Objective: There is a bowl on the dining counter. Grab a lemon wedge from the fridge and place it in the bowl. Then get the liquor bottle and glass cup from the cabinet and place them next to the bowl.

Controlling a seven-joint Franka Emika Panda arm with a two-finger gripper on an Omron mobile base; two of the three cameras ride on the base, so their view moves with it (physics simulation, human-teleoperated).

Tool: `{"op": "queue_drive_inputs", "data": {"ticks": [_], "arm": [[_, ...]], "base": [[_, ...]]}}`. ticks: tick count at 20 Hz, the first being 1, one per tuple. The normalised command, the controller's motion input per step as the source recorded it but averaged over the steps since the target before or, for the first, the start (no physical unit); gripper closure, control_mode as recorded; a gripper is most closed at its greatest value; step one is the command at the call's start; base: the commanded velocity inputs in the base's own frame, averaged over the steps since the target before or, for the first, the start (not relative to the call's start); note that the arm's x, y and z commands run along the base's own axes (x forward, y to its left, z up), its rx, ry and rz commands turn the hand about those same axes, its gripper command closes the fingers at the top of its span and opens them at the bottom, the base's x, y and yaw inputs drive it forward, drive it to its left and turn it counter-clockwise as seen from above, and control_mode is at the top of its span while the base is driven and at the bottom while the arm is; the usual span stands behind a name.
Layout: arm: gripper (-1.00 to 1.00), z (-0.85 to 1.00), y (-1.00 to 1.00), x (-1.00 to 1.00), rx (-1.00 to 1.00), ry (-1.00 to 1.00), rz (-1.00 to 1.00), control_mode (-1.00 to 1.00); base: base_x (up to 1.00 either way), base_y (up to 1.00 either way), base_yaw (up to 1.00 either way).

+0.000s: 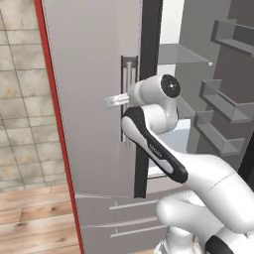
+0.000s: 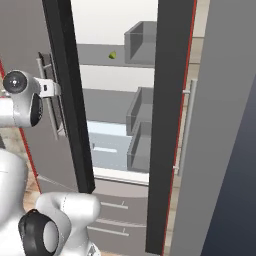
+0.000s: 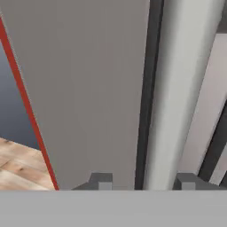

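Note:
The fridge fills the view, its left door slightly ajar and its right door swung wide open. A tiny yellow-green lemon wedge lies on an upper shelf inside. My gripper is at the left door's vertical handle, seen from the other side as gripper. In the hand view the gripper straddles the pale handle bar. The right fingertip is beside the bar, and a gap shows on the left, so the jaws stand open around it. Bowl, liquor bottle, glass cup and cabinet are out of view.
The open door carries grey bins on its inside. Glass shelves and a pale crisper drawer sit inside the fridge. Two freezer drawers lie below. A red panel edge, tiled wall and wooden floor are to the left.

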Motion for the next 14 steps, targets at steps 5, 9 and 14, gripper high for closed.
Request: {"op": "queue_drive_inputs", "data": {"ticks": [5,9,14], "arm": [[1.0,0.09,1.0,-0.91,0.0,0.01,0.12,-1.0],[1.0,0.09,1.0,-1.0,0.0,0.0,0.08,-1.0],[1.0,0.07,1.0,-0.96,0.0,0.0,0.05,-1.0]], "base": [[0.0,0.0,0.0],[0.0,0.0,0.0],[0.0,0.0,0.0]]}}
